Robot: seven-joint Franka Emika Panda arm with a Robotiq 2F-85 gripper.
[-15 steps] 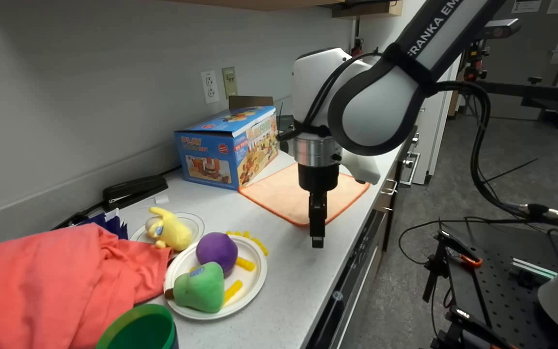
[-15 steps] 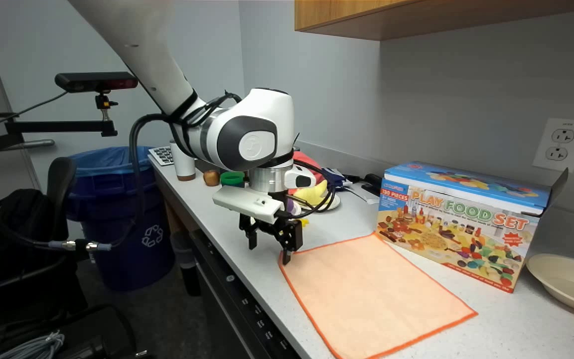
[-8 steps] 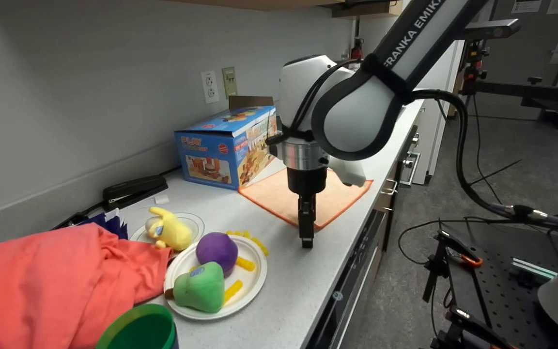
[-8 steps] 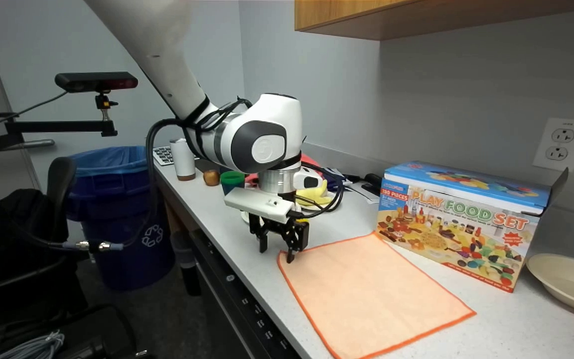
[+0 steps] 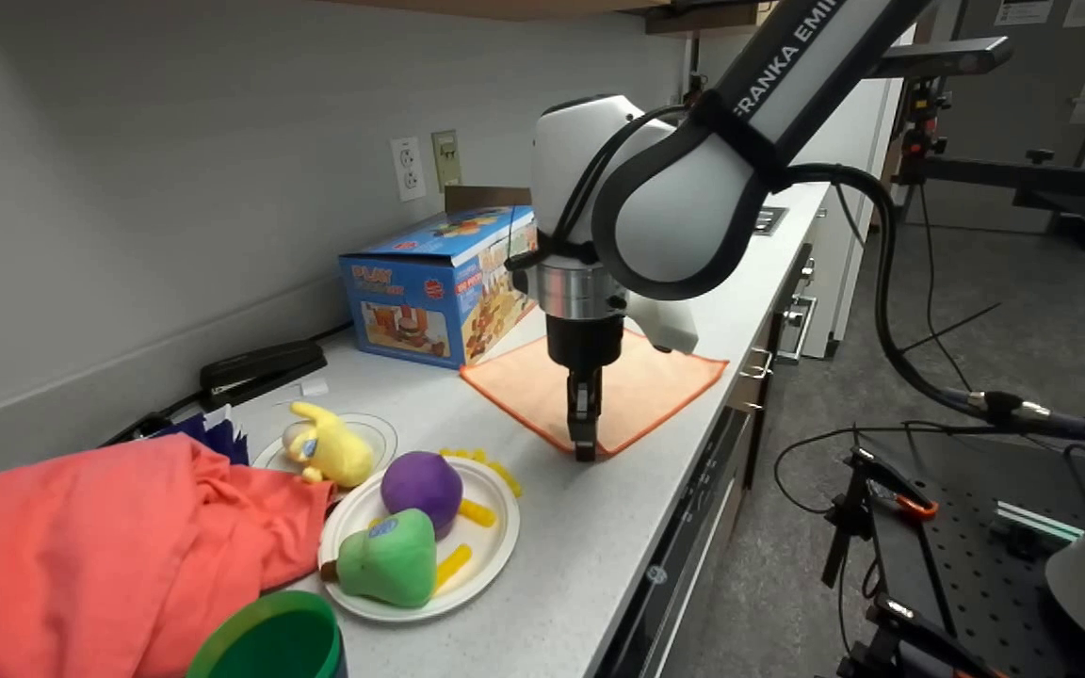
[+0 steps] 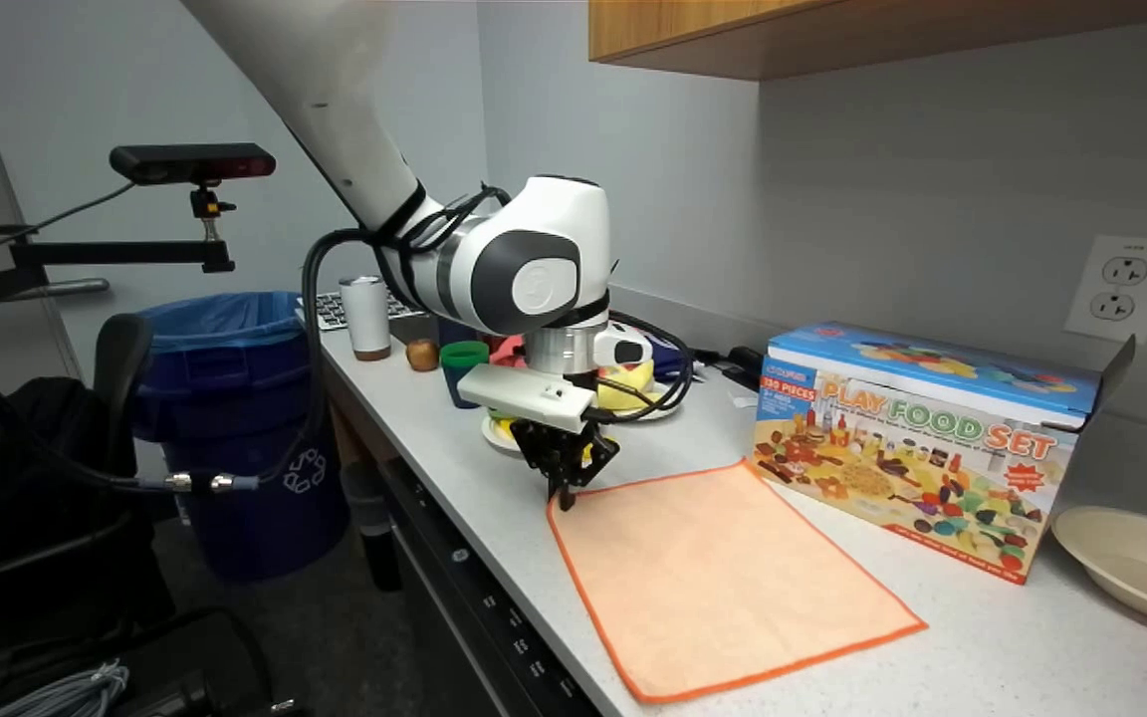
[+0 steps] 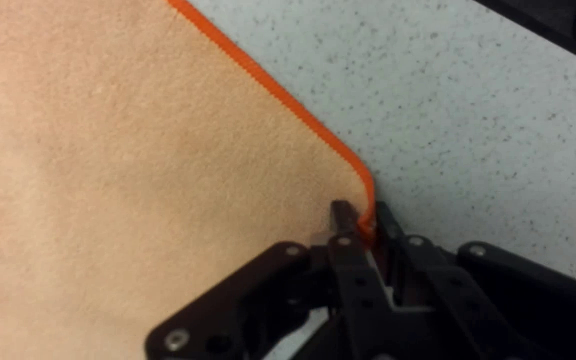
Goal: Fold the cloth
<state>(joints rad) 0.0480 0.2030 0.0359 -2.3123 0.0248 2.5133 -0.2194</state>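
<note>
I have my gripper (image 7: 365, 215) pinched on the cloth (image 7: 158, 160), its orange hem (image 7: 288, 102) bending in between the fingertips. The cloth's peach face spreads from one side of the fingers; on the other lies speckled counter (image 7: 458, 110), a dark area (image 7: 553, 25) beyond it.

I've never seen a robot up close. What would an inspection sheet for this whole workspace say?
Surface: pale speckled counter.
Job's things: peach cloth, spread mostly flat, not folded.
Clutter: blue toy-food box beside the cloth; plate holding a purple plush and green plush pear; heaped coral-red fabric.
Gripper: closed on a cloth corner.
Cables: strapped along the arm, one loop hanging free.
Surroundings: blue recycling bin; wall outlet.
</note>
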